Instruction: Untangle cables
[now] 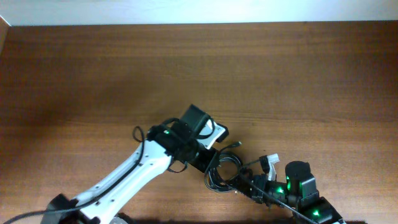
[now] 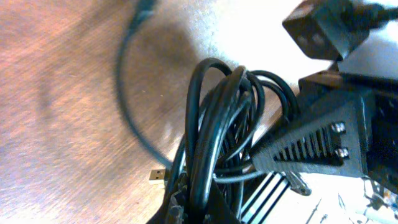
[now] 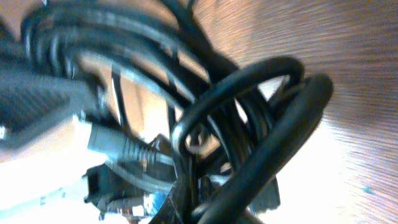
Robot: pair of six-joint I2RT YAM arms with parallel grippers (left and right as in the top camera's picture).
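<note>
Brown wooden worktop point(image 1: 93, 74) carries everything. White left arm point(image 1: 124, 177) reaches in from lower left. Black right arm point(image 1: 305, 193), green lights lit, sits at lower right corner. Cables point(image 1: 222, 169) form 1 tangled black coil held above worktop, between the 2 claws, near front edge. Left claw point(image 1: 210, 163) clenched on coil's left side. Right claw point(image 1: 244, 182) grasping strands on right side. Small gold plug point(image 2: 160, 177) pokes out beside coil.

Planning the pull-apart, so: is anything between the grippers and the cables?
Nothing visible does. The left gripper and right gripper both sit right at the cables, whose loops fill both wrist views.
</note>
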